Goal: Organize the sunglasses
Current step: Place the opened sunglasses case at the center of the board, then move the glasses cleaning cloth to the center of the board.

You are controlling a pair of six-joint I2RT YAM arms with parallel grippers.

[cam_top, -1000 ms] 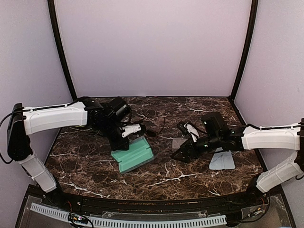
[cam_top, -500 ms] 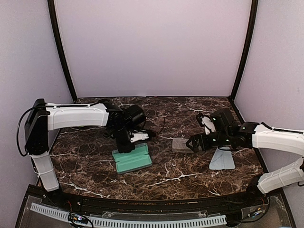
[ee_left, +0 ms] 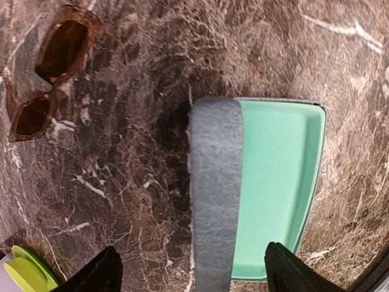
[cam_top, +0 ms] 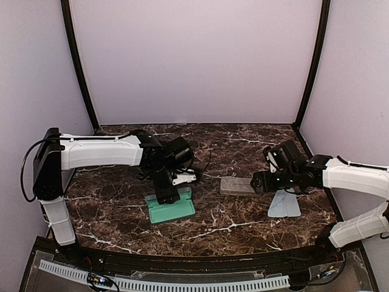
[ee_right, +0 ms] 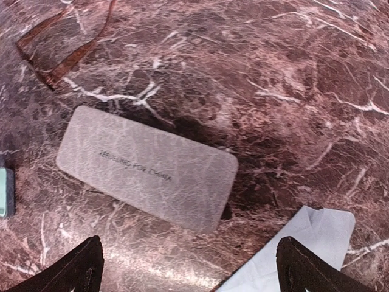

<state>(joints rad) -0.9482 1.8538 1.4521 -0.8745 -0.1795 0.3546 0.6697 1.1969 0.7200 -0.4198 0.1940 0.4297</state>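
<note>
The brown sunglasses (ee_left: 45,76) lie flat on the bench (cam_top: 115,207), in the upper left of my left wrist view, well up and left of my left hand (ee_left: 190,255). That hand stands wide and holds nothing. Its fingers (ee_left: 100,274) frame the bottom of the view. Between them lies the open case (ee_left: 279,182), its grey band toward the sunglasses and its green lining to the right. Bare marble separates the sunglasses from the case.

From my right wrist only thin brown arms of the sunglasses show, in the upper left corner, beyond the beige case (ee_right: 146,167) that lies slanted across the middle. My right hand (ee_right: 189,243) is wide too and empty, just below that case without touching it. A pale cloth (ee_right: 304,243) pokes in at the lower right.

A second ago my left hand was nearly closed and sat over the far edge of the open case, which lay tilted. Now it hangs over the case, spread, and the case lies squarer to the bench edge. My right hand stood over the beige case then and hid most of it. It has drawn back to the right, and most of the case shows.

The overhead view alone shows both arms and both cases together, but there the sunglasses are too small and dark to make out. Only the wrist views give the lens colour and the printed line on the beige case.
</note>
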